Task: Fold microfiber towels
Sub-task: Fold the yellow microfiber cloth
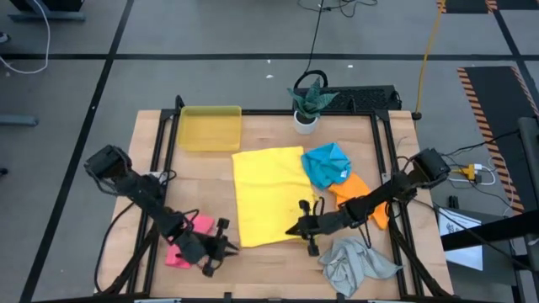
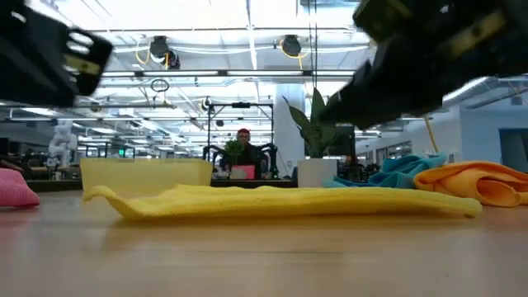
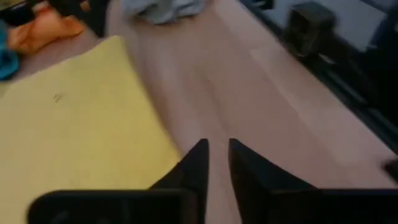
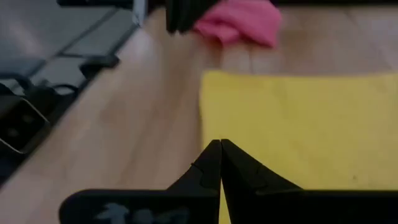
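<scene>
yellow towel [image 1: 268, 195] lies spread flat in the middle of the surface [image 1: 210, 181], and i have an arm at each of its near corners. my left gripper [image 1: 221, 247] sits just off the near left corner with its jaws parted only a narrow way and nothing between them; in the left wrist view the tips hover over bare wood beside the cloth's edge, not on it. my right gripper [image 1: 301, 227] moves above the near right edge, jaws pressed tight together, and in the right wrist view their point shows right at the yellow edge with no fold of fabric visibly caught. the pink towel [image 1: 187, 238] lies bunched under my left arm, the blue towel [image 1: 327, 163] and orange towel [image 1: 358, 195] are heaped beside the yellow one's far right side, and the grey towel [image 1: 355, 261] is crumpled near the front right. the risk i judge here is a lopsided fold: if my left jaws close on air while the right drags, the cloth skews or slides toward the pink one. if i reach too low, i scrape wood and push the edge into a wrinkle instead of lifting it.
</scene>
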Controlling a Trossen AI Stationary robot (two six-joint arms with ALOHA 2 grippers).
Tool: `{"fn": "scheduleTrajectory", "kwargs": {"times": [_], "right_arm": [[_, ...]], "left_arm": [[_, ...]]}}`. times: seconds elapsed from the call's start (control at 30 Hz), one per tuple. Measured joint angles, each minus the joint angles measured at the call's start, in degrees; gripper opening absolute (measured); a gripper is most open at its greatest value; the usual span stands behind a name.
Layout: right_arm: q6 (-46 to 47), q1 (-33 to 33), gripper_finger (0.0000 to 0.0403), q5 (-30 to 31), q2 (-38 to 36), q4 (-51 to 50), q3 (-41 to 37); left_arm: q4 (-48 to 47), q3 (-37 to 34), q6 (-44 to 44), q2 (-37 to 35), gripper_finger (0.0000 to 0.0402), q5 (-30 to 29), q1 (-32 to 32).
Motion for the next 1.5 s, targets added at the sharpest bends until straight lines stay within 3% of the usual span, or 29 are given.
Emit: {"fn": "scheduleTrajectory", "kwargs": {"times": [0.27, 0.43, 0.57, 0.67, 0.83, 0.97, 1.1, 1.33, 1.5], "right_arm": [[-3.31, 2.65, 0.0005, 0.04, -0.10, 6.11, 0.00], [-4.11, 3.85, 0.0025, 0.41, -2.07, 1.30, 0.00], [-3.87, 5.57, 0.0031, 8.92, -7.93, -12.02, 0.02], [-2.86, 6.40, 0.0031, 12.05, -11.46, -21.67, 0.00], [-4.23, 8.28, 0.0032, 8.78, -11.23, -29.97, 0.00], [-6.07, 9.07, 0.0032, 5.45, -11.25, -34.22, 0.04], [-8.01, 9.71, 0.0032, 3.59, -11.23, -41.83, 0.02], [-10.64, 9.74, 0.0060, -1.73, -11.25, -38.70, 0.04], [-12.87, 9.35, 0.0082, -0.51, -11.25, -32.06, 0.03]], "left_arm": [[0.41, -0.13, 6.84, 6.29, 0.0198, -9.75, -3.57], [1.09, 0.03, 9.11, 11.33, 0.0220, -10.36, -2.05], [3.98, 0.54, 9.99, 13.73, 0.0202, -15.42, 0.25], [5.87, 0.43, 11.18, 13.62, 0.0187, -15.52, 1.77], [7.36, 0.37, 14.42, 13.42, 0.0180, -9.08, 3.54], [6.04, 0.33, 10.04, 13.41, 0.0174, -2.54, 5.38], [5.96, 0.33, 8.02, 13.35, 0.0135, -1.02, 5.90], [7.31, 0.18, 4.51, 13.65, 0.0012, -2.78, 4.67], [8.55, 0.92, 4.79, 13.64, 0.0017, -9.85, 2.92]]}}
